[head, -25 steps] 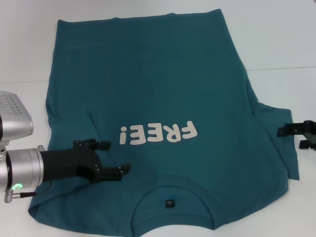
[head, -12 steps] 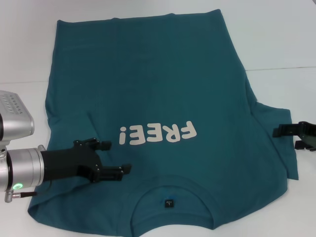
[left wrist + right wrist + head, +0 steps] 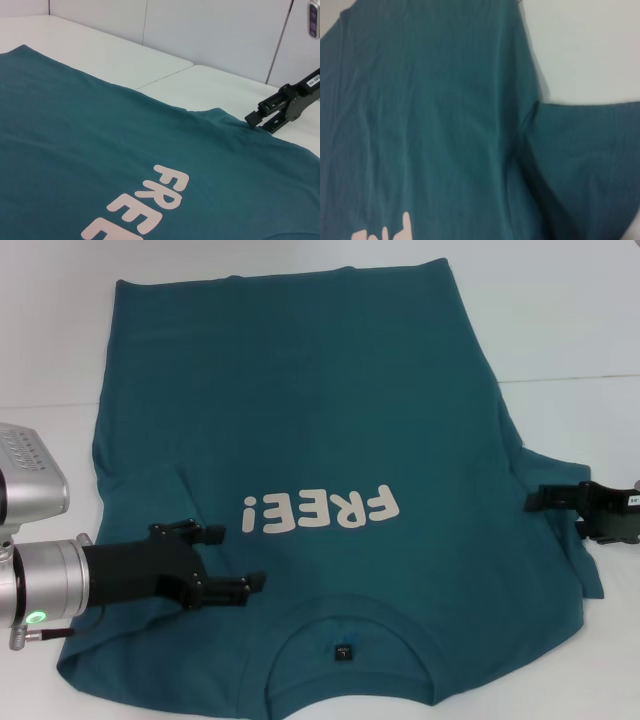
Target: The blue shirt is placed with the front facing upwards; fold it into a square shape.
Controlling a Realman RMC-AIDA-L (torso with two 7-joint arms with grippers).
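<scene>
A white table (image 3: 580,330) lay under everything, with pale wall panels (image 3: 215,35) rising beyond its far edge in the left wrist view. Across it we had the blue shirt (image 3: 300,420) spread front up, collar (image 3: 345,625) nearest us and hem farthest away, its cream "FREE!" lettering (image 3: 320,510) reading upside down from our head camera.

Nearest us, our left gripper (image 3: 225,560) hung over the shirt's shoulder area, just to the collar's left, and it sat where it had a second before. Its fingers (image 3: 235,586) stood apart with only cloth showing between them, gripping nothing. The lettering lay just ahead of and beyond its tips.

Our right gripper (image 3: 555,512) had moved inward since the earlier frames, from off the sleeve's outer edge to over the right sleeve (image 3: 560,540), its tips reaching toward the shirt's body. In the left wrist view its two jaws showed a narrow gap, parted and holding no fabric. Under it the sleeve lay creased where it joined the body. Beyond both grippers the shirt's long plain body stretched away unobstructed.
</scene>
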